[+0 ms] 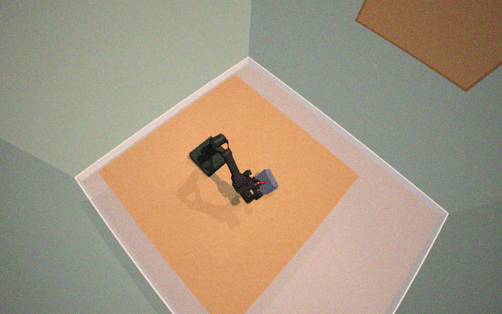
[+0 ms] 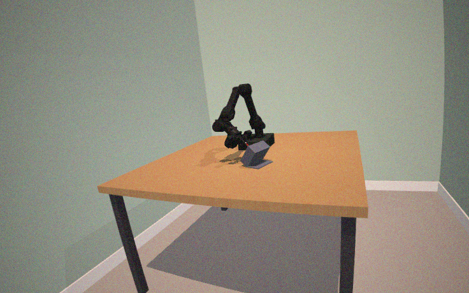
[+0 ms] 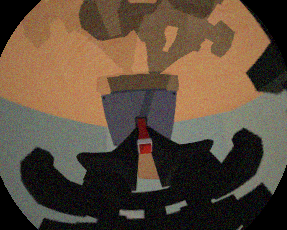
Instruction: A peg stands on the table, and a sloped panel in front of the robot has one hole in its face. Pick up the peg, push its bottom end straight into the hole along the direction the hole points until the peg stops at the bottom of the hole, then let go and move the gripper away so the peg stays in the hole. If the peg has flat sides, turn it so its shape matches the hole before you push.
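The red peg (image 1: 260, 182) (image 2: 246, 144) (image 3: 142, 130) is held slanted between the fingertips, its near end red with a pale rim in the wrist view. My gripper (image 1: 256, 184) (image 2: 244, 141) (image 3: 142, 128) is shut on the peg, close to the face of the panel. The blue-grey sloped panel (image 1: 269, 179) (image 2: 255, 155) (image 3: 162, 114) stands in front of the robot. The peg's far end overlaps the panel face in the wrist view, and a dark strip like its shadow runs on from it. The hole is not distinguishable, so whether or how deep the peg is inside cannot be told.
The panel's flat foot (image 2: 263, 164) rests on the orange table (image 1: 284, 218) (image 2: 200, 185). The robot's dark base (image 1: 206, 162) stands behind the panel, and the arm reaches over from it. The arm's shadows fall on the table beside the panel.
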Motion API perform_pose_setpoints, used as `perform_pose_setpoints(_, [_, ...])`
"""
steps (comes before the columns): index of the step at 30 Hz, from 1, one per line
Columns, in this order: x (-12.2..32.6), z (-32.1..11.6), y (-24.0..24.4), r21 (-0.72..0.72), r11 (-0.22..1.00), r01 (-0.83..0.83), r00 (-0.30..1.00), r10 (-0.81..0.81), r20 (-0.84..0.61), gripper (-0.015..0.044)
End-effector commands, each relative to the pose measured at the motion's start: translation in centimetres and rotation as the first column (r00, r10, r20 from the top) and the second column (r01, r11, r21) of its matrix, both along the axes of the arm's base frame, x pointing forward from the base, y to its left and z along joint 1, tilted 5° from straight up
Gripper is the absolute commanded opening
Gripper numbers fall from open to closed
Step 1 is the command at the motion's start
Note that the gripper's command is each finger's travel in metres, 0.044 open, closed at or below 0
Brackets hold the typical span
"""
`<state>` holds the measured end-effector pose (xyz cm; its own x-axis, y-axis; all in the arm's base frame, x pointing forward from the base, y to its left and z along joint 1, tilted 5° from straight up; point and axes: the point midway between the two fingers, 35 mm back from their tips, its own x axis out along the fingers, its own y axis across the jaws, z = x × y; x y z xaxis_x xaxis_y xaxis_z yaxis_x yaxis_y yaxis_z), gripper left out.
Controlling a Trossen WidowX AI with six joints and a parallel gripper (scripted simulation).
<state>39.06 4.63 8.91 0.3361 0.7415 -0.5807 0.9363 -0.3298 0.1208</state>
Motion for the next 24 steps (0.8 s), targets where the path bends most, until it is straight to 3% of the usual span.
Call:
perform_pose_setpoints(1, [0.08,-0.22,0.22,-0.001,1.000,0.001,1.000,-0.001,-0.004,0.0000])
perform_pose_setpoints(24, [0.25,-0.46,0.65,0.001,1.000,-0.002,1.000,0.002,-0.001,0.0000])
